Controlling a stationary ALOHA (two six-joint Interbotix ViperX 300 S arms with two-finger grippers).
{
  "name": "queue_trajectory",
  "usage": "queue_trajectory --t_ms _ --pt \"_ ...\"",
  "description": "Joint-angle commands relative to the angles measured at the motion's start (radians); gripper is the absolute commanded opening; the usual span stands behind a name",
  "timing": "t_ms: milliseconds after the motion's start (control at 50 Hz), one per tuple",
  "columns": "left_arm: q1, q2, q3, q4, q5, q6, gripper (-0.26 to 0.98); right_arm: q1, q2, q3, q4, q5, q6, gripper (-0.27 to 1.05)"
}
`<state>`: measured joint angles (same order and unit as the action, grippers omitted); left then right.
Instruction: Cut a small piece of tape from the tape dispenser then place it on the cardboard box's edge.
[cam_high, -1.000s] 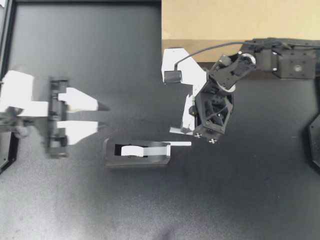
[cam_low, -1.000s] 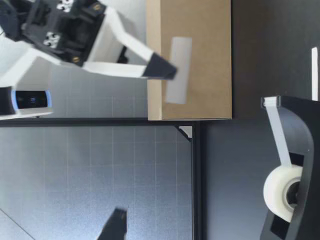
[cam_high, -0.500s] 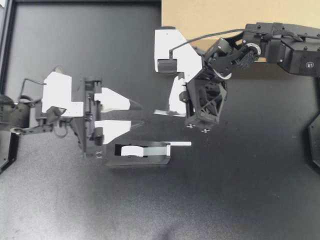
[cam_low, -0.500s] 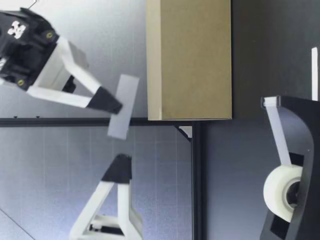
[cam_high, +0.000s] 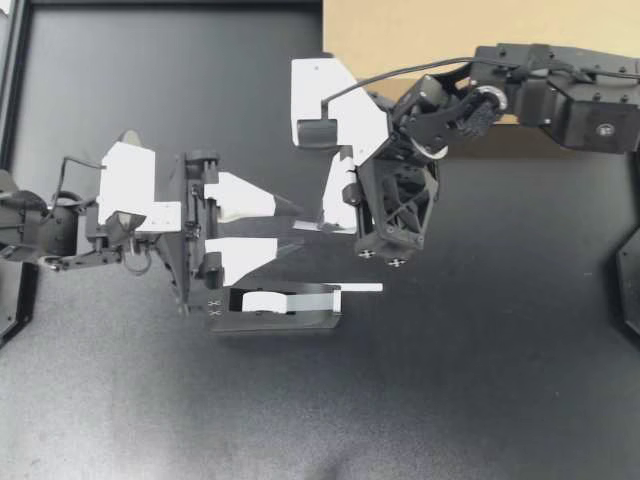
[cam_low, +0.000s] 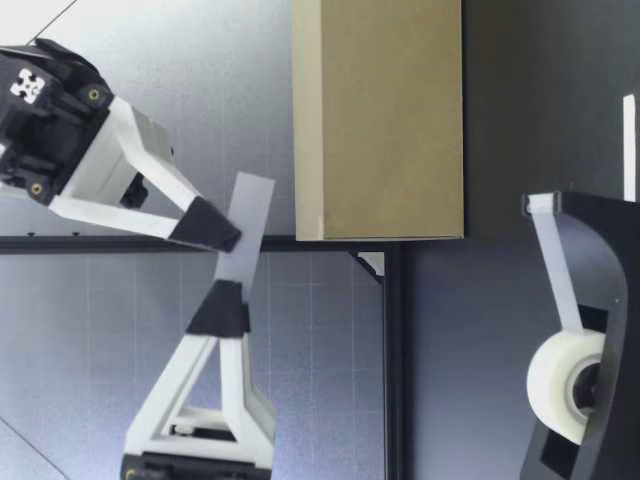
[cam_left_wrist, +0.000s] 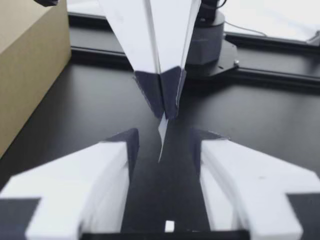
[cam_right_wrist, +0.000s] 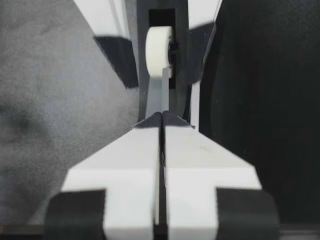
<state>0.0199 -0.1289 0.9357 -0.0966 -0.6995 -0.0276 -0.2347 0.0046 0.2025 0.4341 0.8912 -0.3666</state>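
Observation:
In the top view my left gripper (cam_high: 297, 230) stands open, its white fingers pointing at my right gripper (cam_high: 318, 227), which is shut on a small piece of tape (cam_low: 246, 232). The strip sticks out of the right fingertips (cam_left_wrist: 162, 95) and its free end (cam_left_wrist: 162, 135) hangs between the left gripper's (cam_left_wrist: 162, 147) dark pads, touching neither. Both grippers hover just above and behind the black tape dispenser (cam_high: 275, 310) with its white roll (cam_low: 560, 385). The cardboard box (cam_high: 400, 30) stands at the table's far edge. In the right wrist view the shut gripper (cam_right_wrist: 161, 119) points down at the roll (cam_right_wrist: 160, 45).
The black table (cam_high: 480, 380) extends in front and to the right of the dispenser. A black frame rail (cam_high: 15, 120) borders the left side, and the right arm's body (cam_high: 560, 95) reaches across in front of the box.
My left gripper has come in from the left until its open fingers straddle the tape. My right gripper has drifted left with the tape and risen.

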Motion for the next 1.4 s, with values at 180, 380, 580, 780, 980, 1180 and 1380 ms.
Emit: queue_trajectory --t_ms 180,380,580,780,980,1180,1380 --pt "0.002 0.008 -0.031 -0.002 -0.014 -0.025 0.36 0.005 0.0 -0.04 0.003 -0.003 -0.005 -0.12" --pt "0.002 0.006 -0.026 -0.002 -0.015 -0.026 0.32 0.005 0.002 -0.04 0.002 0.002 -0.005 -0.12" --pt "0.002 0.008 -0.021 -0.002 -0.015 -0.026 0.12 0.005 0.002 -0.041 0.002 0.002 -0.005 -0.12" --pt "0.002 0.008 -0.021 -0.002 -0.014 -0.026 -0.08 0.005 0.002 -0.04 0.002 0.0 -0.003 -0.12" --pt "0.002 0.008 -0.02 -0.002 -0.011 -0.026 -0.09 0.005 0.002 -0.038 0.003 0.0 0.0 -0.11" --pt "0.002 0.008 -0.02 -0.002 -0.009 -0.026 -0.09 0.005 0.003 -0.035 0.005 -0.008 0.0 -0.07" --pt "0.002 0.008 -0.017 0.002 -0.008 -0.023 -0.09 0.005 0.011 -0.032 0.003 -0.031 0.003 0.18"
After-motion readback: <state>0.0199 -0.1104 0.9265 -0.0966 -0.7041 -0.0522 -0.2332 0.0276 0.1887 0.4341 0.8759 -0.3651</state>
